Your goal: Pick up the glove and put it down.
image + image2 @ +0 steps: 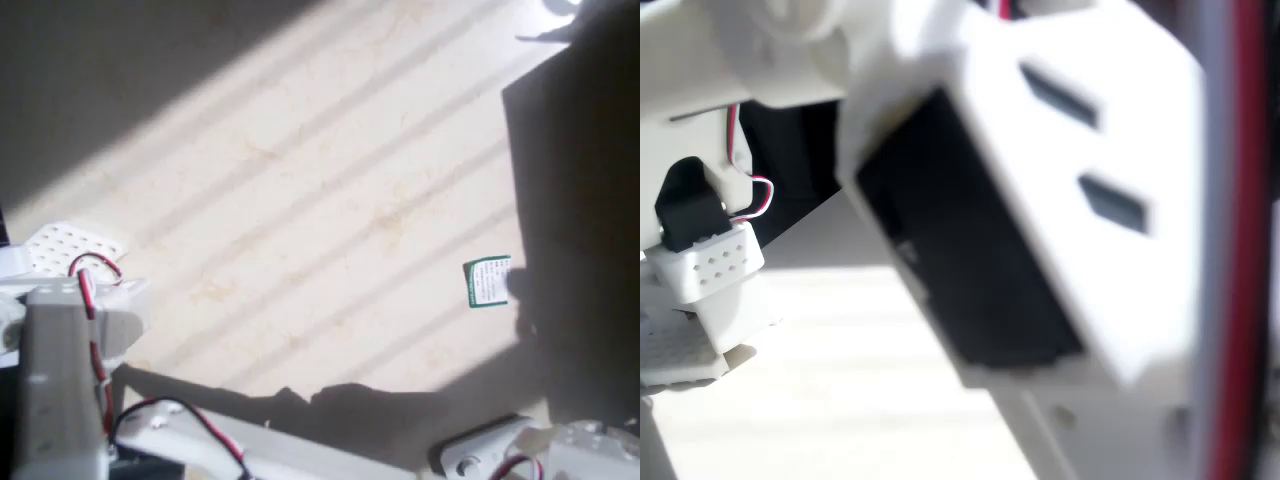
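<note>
In the overhead view there is a large dark shadow along the table's right side, with a small green and white tag (pixel 488 282) at its left edge. My gripper (pixel 72 250) sits at the bottom right, a white arm with red and black wires. In the fixed view perforated white arm parts show at the left, and the gripper's fingers are out of view.
The pale table (pixel 330 200) is striped with sunlight and shadow. White arm parts (pixel 60 400) fill the bottom left, and another white part (pixel 540 450) sits at the bottom right. A blurred white arm body (pixel 1040 200) blocks most of the fixed view.
</note>
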Tool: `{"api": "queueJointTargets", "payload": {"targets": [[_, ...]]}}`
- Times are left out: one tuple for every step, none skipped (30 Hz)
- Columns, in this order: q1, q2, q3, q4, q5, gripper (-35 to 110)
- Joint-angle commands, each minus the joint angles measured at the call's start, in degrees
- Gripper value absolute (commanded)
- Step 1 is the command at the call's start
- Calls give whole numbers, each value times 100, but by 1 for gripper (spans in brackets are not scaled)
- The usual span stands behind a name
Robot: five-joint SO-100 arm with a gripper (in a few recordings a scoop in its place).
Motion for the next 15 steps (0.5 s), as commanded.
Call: {"api": "queueJointTargets", "payload": {"targets": [[211, -220, -141, 18, -53, 0], [272, -316, -141, 18, -53, 0], [316, -404, -141, 18, -53, 0], [343, -501, -141, 9, -53, 0], [352, -598, -141, -18, -53, 0], [352, -721, -141, -44, -53, 0], [352, -844, -141, -53, -53, 0], [352, -958, -149, -53, -44, 0], [352, -1072, -149, -53, -44, 0], [343, -1178, -149, -53, -44, 0], [325, -1274, -158, -53, -44, 0], [308, -1354, -158, -62, -44, 0], [290, -1433, -158, -62, -44, 0], [281, -1521, -167, -62, -44, 0], [272, -1608, -185, -62, -44, 0]]}}
